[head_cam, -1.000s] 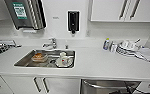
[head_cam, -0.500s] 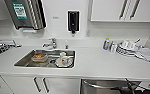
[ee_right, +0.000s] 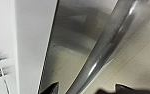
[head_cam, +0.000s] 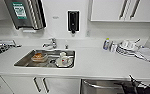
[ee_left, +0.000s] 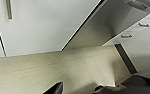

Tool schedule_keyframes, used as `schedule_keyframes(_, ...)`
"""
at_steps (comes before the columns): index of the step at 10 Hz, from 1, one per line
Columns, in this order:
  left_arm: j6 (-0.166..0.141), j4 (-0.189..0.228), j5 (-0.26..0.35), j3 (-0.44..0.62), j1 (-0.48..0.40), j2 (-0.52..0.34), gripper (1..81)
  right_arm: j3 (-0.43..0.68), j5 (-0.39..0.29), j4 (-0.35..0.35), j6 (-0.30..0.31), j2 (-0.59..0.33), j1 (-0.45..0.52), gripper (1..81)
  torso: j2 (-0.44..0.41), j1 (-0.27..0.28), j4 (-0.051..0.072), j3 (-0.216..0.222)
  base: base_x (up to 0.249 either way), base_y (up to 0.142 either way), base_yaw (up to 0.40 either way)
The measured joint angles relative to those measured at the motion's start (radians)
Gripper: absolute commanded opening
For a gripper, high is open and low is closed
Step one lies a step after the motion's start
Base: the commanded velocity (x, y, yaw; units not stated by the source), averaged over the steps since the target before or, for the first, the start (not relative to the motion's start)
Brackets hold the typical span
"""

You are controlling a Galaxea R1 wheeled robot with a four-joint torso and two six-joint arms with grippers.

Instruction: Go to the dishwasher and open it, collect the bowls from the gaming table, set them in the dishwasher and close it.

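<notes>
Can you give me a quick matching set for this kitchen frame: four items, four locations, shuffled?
Items:
1. mug
2. soap dispenser
3. stacked plates
4. dishwasher

Places:
A. on the wall above the counter
B. under the counter, lower right of the head view
C. in the sink
D. on the countertop, at the right

Pairs: 1-C, 2-A, 3-D, 4-B

Brushed steel dishwasher (head_cam: 101, 87) with glossy bar handle (ee_right: 103, 47); matt white counter (head_cam: 103, 65)
</notes>
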Motion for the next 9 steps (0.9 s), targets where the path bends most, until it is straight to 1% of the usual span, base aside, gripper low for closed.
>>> schedule_keyframes(2, 0.0, 0.0, 0.0, -0.008, 0.0, 0.016, 81.1, -0.056, -0.011, 0.021, 0.027, 0.031, 0.005, 81.1, 0.0, 0.0, 0.0, 0.0, 0.0, 0.0, 0.0)
schedule_keyframes(3, 0.0, 0.0, 0.0, -0.008, 0.0, 0.017, 81.1, -0.089, -0.048, 0.029, 0.058, 0.049, 0.005, 81.1, 0.0, 0.0, 0.0, 0.0, 0.0, 0.0, 0.0)
schedule_keyframes(6, 0.0, 0.0, 0.0, -0.008, 0.0, 0.016, 81.1, -0.164, -0.164, 0.037, 0.224, 0.056, 0.024, 81.1, 0.0, 0.0, 0.0, 0.0, 0.0, 0.0, 0.0)
schedule_keyframes(7, 0.0, 0.0, 0.0, -0.009, 0.0, 0.017, 81.1, -0.173, -0.194, 0.037, 0.266, 0.056, 0.037, 81.1, 0.0, 0.0, 0.0, 0.0, 0.0, 0.0, 0.0)
schedule_keyframes(8, 0.0, 0.0, 0.0, -0.01, 0.0, 0.017, 81.1, -0.181, -0.209, 0.037, 0.295, 0.055, 0.046, 81.1, 0.0, 0.0, 0.0, 0.0, 0.0, 0.0, 0.0)
schedule_keyframes(9, 0.0, 0.0, 0.0, -0.016, 0.0, 0.02, 81.1, -0.19, -0.226, 0.037, 0.337, 0.055, 0.048, 81.1, 0.0, 0.0, 0.0, 0.0, 0.0, 0.0, 0.0)
